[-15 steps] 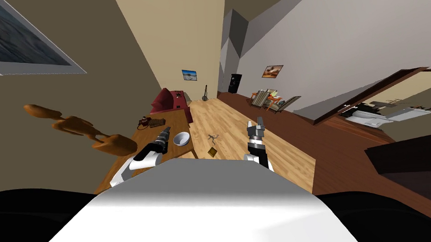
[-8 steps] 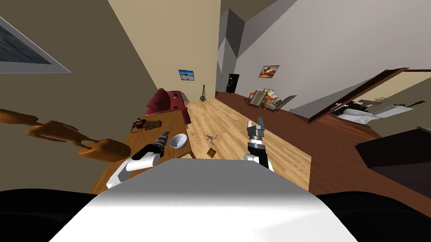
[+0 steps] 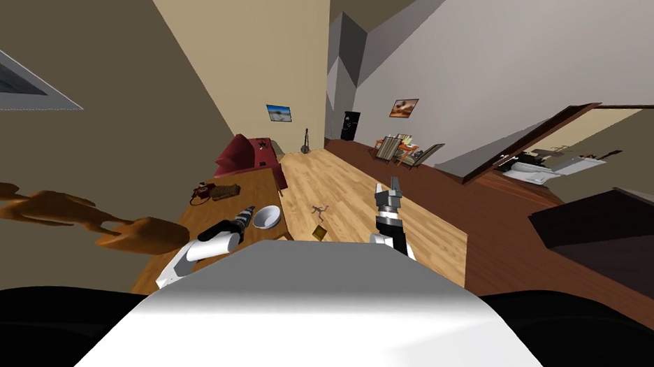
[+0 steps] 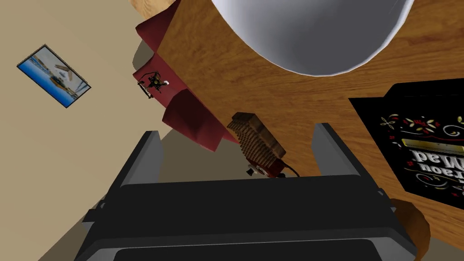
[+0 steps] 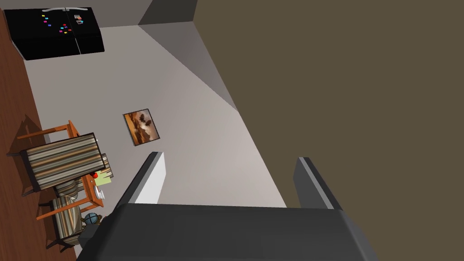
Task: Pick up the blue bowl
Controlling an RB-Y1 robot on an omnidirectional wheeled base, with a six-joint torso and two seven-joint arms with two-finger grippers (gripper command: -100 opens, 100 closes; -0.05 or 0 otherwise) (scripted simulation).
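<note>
The bowl [image 3: 266, 217] is drawn white-grey and stands near the right edge of a wooden table [image 3: 198, 216]. My left gripper [image 3: 247, 211] hovers just left of it, pointing towards its rim. In the left wrist view the bowl [image 4: 312, 31] lies beyond the fingertips and off to one side, and the left gripper [image 4: 238, 136] is open with nothing between its fingers. My right gripper [image 3: 390, 188] is held up over the floor to the right, away from the table, and the right gripper [image 5: 231, 163] is open and empty.
A black printed box [image 4: 421, 140] lies on the table close to the left hand. A brown ridged thing with a red part [image 4: 256, 140] sits further along, with a dark red armchair [image 3: 240, 152] past the table's end. A large brown rounded shape [image 3: 72, 213] juts in from the left.
My head view has swung, sliding the table and bowl left and down. The left gripper has turned and closed in on the bowl's left rim. The right arm keeps its pose.
</note>
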